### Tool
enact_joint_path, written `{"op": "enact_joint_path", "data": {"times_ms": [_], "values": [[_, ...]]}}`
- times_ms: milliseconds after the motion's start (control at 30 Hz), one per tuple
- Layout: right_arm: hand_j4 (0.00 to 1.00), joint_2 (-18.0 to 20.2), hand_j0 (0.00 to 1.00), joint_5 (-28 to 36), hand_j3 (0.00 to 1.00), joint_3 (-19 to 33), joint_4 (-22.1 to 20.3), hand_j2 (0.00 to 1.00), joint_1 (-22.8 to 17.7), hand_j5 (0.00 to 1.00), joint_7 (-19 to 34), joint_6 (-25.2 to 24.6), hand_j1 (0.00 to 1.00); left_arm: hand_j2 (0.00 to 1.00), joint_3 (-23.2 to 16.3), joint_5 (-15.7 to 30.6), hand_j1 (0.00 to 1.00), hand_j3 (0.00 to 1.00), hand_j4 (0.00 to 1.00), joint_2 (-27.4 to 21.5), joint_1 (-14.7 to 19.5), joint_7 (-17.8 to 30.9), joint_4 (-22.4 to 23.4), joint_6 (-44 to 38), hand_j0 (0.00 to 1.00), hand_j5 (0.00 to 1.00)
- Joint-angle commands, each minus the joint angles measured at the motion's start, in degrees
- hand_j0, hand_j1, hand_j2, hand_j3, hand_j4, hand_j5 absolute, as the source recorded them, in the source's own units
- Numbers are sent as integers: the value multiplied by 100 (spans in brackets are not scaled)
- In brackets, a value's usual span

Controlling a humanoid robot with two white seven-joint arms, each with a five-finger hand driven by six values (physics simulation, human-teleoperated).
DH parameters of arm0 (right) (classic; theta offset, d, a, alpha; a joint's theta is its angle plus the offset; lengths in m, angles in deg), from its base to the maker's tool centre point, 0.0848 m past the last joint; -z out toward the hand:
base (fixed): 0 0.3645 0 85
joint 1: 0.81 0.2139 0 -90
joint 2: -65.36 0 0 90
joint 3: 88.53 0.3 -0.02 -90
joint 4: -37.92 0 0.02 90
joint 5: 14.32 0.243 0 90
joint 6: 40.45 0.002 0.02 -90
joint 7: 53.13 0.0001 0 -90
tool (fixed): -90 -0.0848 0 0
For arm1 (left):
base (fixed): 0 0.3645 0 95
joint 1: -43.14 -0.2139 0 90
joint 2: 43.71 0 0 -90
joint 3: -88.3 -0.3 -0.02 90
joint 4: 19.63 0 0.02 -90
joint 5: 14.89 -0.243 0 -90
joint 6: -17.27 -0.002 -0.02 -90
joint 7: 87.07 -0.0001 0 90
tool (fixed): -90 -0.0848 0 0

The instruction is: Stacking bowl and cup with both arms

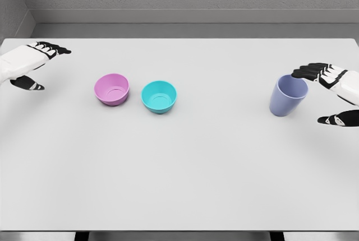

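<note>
Three vessels stand apart on the table [179, 190]: pink bowl [111, 89], teal bowl [159, 96] just beside it, blue cup [288, 96] well to the right. Your right hand [331, 92] spreads its fingers beside the cup (no contact evident); your left hand [31, 64] hangs released, far from the pink bowl. Nothing is stacked. Close on the cup next.

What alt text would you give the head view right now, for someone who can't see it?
A white table holds a pink bowl and a teal bowl side by side left of centre, and an upright lavender cup at right. The open right hand is spread close around the cup; the open left hand hovers at the far left.
</note>
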Motion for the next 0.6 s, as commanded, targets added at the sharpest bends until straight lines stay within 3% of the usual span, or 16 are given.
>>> {"op": "enact_joint_path", "data": {"times_ms": [0,167,367,467,567], "values": [[100,16,100,32,100,-4,-1,100,0,100,6,-4,100,100,6,36,100,100,100,-16,0,-3,1,-8,100,100],[100,16,100,41,100,4,-1,100,0,100,-3,-4,100,100,-3,62,100,100,100,19,175,15,27,-8,100,100],[100,16,100,41,100,4,-1,100,0,100,-3,-4,100,100,-380,756,100,100,100,582,642,1889,54,-8,100,100],[100,16,100,41,100,4,-1,100,0,100,-3,-4,100,100,-574,1099,100,100,100,793,791,1889,-16,-8,100,100],[100,16,100,41,100,4,-1,100,0,100,-3,-4,100,100,-864,1090,100,100,100,898,975,1889,-25,-8,100,100]]}}
